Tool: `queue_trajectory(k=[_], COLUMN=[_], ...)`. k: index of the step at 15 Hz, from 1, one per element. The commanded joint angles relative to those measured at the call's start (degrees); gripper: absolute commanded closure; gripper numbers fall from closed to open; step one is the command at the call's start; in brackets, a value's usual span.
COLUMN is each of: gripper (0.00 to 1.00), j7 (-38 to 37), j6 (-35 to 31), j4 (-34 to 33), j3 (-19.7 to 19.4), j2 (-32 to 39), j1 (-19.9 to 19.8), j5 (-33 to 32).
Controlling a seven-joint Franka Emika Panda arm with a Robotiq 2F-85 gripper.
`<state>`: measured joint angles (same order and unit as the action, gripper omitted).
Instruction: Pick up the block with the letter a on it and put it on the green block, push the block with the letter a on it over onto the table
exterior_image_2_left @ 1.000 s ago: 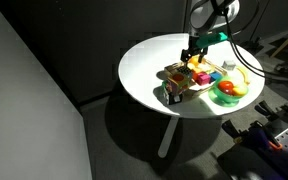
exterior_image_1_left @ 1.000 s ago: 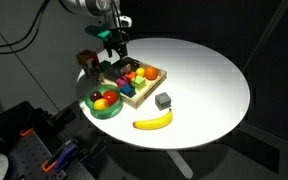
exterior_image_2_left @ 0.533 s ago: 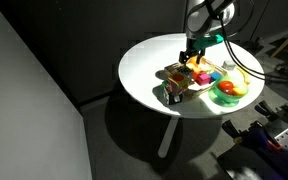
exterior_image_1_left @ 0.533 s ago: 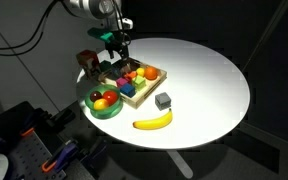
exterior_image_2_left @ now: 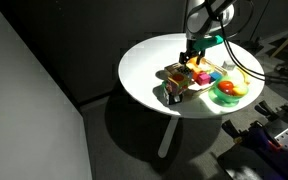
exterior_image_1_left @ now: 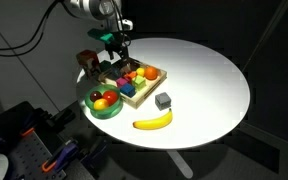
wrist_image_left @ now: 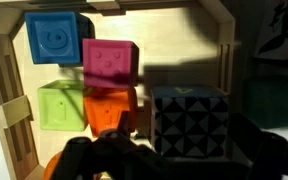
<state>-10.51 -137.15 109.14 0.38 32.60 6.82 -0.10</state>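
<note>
Blue block in tray corner w/ pink block just beside.

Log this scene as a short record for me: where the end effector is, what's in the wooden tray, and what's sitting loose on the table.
end effector: open, above the wooden tray, holding nothing
tray contents, wrist view: blue block, pink block, green block, orange block, black-and-white patterned block
table: green bowl, banana, gray cube
</note>
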Motion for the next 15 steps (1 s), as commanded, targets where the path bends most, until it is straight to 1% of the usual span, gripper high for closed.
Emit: queue_trajectory(k=[1,10,15], gripper=[0.00,0.00,0.00], j7=[-0.5,-1.3,-2.1], j6=[-0.7,-1.4,-3.4], j4=[-0.1,-1.0,-1.5], j3=[0.0,-0.5,-1.2], j2=[0.4,2.1,3.3], j1=[0.4,1.7,2.4], j5=[-0.4,-1.1,-1.5])
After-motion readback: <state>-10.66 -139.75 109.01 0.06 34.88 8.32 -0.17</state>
